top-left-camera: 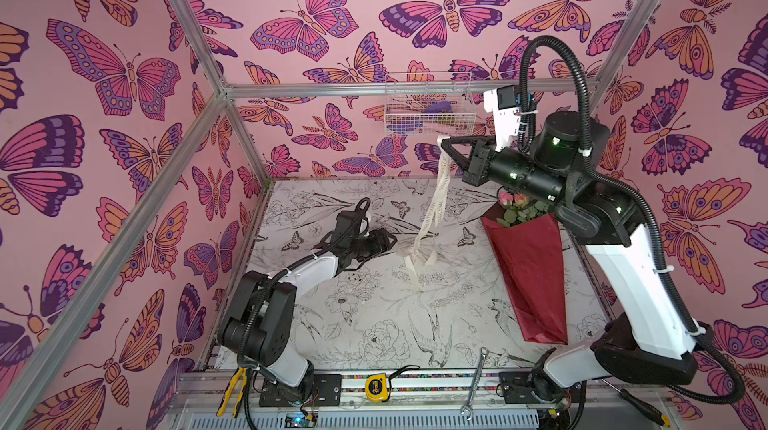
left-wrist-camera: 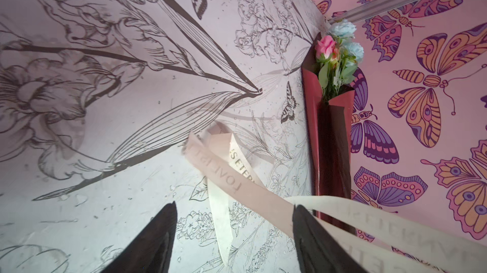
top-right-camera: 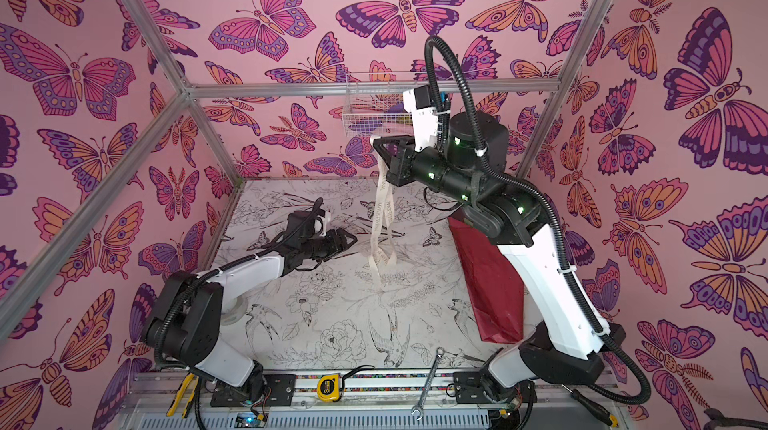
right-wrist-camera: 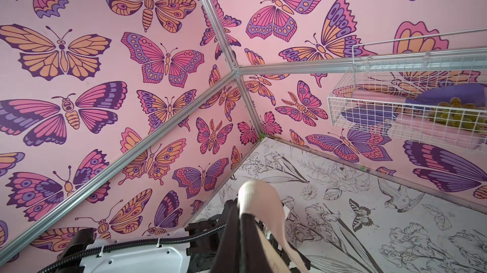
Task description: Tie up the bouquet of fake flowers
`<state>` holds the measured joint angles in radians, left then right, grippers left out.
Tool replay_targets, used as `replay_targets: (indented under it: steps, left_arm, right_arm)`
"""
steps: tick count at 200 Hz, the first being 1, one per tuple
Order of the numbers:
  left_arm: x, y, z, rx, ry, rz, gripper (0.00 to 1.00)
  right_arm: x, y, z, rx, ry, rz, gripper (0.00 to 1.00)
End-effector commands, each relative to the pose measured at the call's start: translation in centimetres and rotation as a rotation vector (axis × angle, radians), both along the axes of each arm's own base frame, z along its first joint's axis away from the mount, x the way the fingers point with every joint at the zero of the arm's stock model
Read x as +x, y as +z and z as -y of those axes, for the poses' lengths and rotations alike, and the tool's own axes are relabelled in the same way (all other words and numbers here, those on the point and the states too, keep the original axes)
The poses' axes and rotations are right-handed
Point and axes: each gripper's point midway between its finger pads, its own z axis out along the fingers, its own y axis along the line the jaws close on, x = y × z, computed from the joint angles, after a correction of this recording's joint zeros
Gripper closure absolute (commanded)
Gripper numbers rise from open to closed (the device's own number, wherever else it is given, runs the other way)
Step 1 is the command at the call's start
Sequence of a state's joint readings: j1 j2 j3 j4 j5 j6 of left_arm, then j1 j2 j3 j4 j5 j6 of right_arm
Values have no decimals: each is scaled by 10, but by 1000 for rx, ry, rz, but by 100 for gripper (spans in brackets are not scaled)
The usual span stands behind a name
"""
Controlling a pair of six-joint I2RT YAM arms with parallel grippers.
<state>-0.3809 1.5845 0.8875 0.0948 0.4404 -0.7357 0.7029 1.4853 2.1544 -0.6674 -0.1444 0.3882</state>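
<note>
While the right end effector (top-left-camera: 444,142) pinches the ribbon (top-left-camera: 434,203), the left end effector (top-left-camera: 392,239) gapes beside it.

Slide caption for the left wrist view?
Open left end effector at the lettered ribbon; red-wrapped bouquet lies on the table beyond, not yet tied.

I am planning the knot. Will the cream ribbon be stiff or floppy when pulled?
Probably floppy: the cream ribbon hangs limp from the right gripper and its end folds on the table. Likely light, so it may swing or twist.
</note>
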Motion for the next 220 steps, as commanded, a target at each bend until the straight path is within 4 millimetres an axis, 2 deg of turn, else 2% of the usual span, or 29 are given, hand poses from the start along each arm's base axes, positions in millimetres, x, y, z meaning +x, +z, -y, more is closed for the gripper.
replay_targets:
  steps: [1, 10, 31, 46, 81, 115, 155, 200, 211, 220]
  left_arm:
    - [-4, 17, 0, -22, -24, 112, 29]
    - [-8, 26, 5, -45, -67, 186, 29]
    - [-24, 63, 19, -95, -211, 469, 29]
    - [-42, 76, 33, -51, -321, 655, 26]
    - [-75, 67, 66, 103, -531, 910, 23]
    - [-94, 61, 83, 70, -584, 1007, 21]
    - [-83, 36, 92, 111, -566, 932, 19]
    - [-61, 33, 114, 97, -541, 887, 23]
    - [-56, 35, 118, 84, -535, 881, 26]
    - [-51, 37, 121, 78, -522, 874, 34]
  right_arm:
    - [10, -23, 7, -69, -72, -20, 100]
    - [13, -27, 9, -76, -88, -24, 100]
    - [17, -34, 10, -93, -104, -38, 100]
    - [17, -34, 9, -96, -101, -39, 100]
    - [19, -35, 9, -100, -104, -41, 100]
    - [20, -36, 10, -102, -107, -45, 100]
    - [19, -34, 9, -94, -101, -46, 100]
    - [18, -35, 8, -89, -92, -52, 100]
    - [18, -37, 8, -93, -93, -56, 100]
    - [19, -39, 9, -98, -98, -58, 100]
